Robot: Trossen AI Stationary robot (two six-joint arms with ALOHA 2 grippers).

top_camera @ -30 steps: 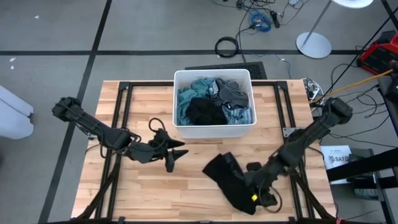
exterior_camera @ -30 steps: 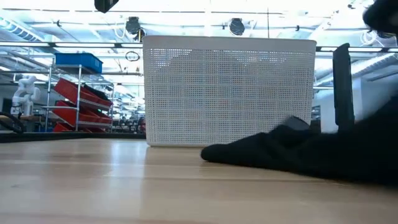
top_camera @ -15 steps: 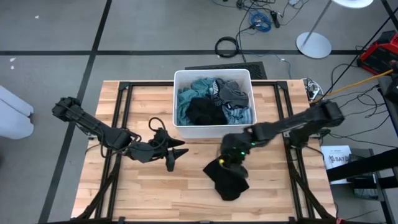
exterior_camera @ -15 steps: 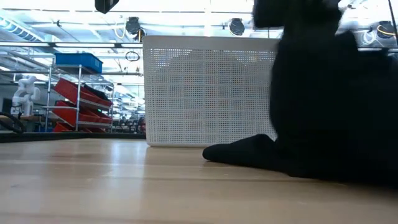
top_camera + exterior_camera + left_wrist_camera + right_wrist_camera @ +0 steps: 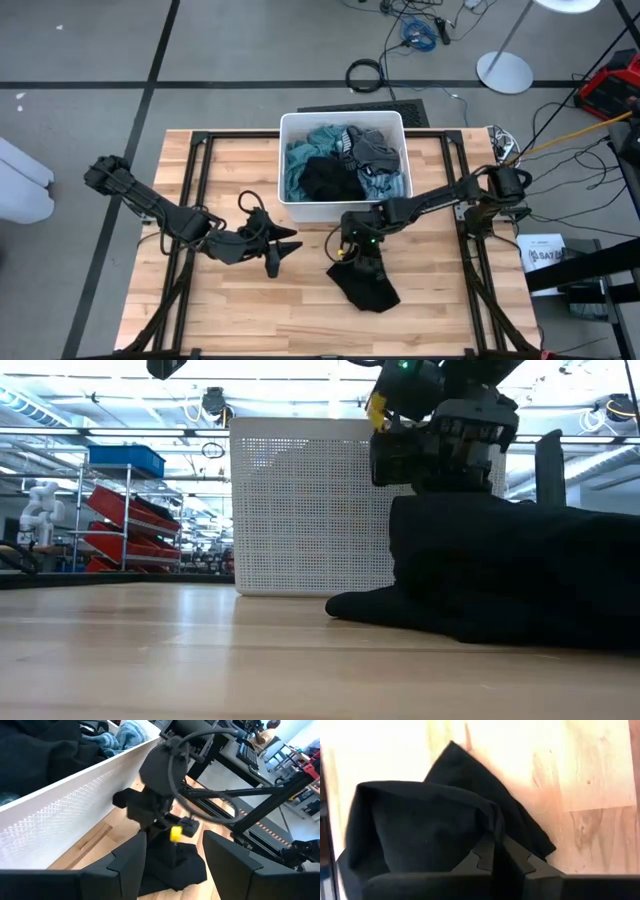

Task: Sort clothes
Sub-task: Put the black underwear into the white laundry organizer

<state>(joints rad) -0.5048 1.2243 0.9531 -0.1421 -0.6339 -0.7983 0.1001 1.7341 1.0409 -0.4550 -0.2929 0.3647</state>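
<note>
A black garment [image 5: 368, 285] lies bunched on the wooden table in front of the white bin [image 5: 340, 116]. My right gripper [image 5: 352, 252] is above its far-left end, shut on the cloth. The bin holds more clothes: teal [image 5: 300, 165], black [image 5: 330, 180], grey patterned [image 5: 375, 150] and light blue [image 5: 388, 186]. My left gripper [image 5: 285, 250] hovers open to the left of the black garment with nothing between its fingers. In the left wrist view its fingers frame the right gripper [image 5: 160, 795] and the black garment [image 5: 180, 867]. My right gripper pinches a raised fold of the black garment [image 5: 485, 827] between its two shut fingers. They come at it from above, slanting down. The cloth rises to the fingers [image 5: 440, 500], while the rest of the garment [image 5: 520, 590] lies doubled over on the table.
The bin's perforated wall [image 5: 330, 510] stands just behind the right gripper. Bare tabletop [image 5: 250, 310] lies to the near left. Black frame rails [image 5: 200, 180] run along the table's left and right sides. Cables and a lamp base lie on the floor beyond.
My right gripper has swung from the table's near right toward the left and the bin, then sunk. It carried the black garment's near-right end along. That end has folded over the rest, which was stretched out and is now bunched.
</note>
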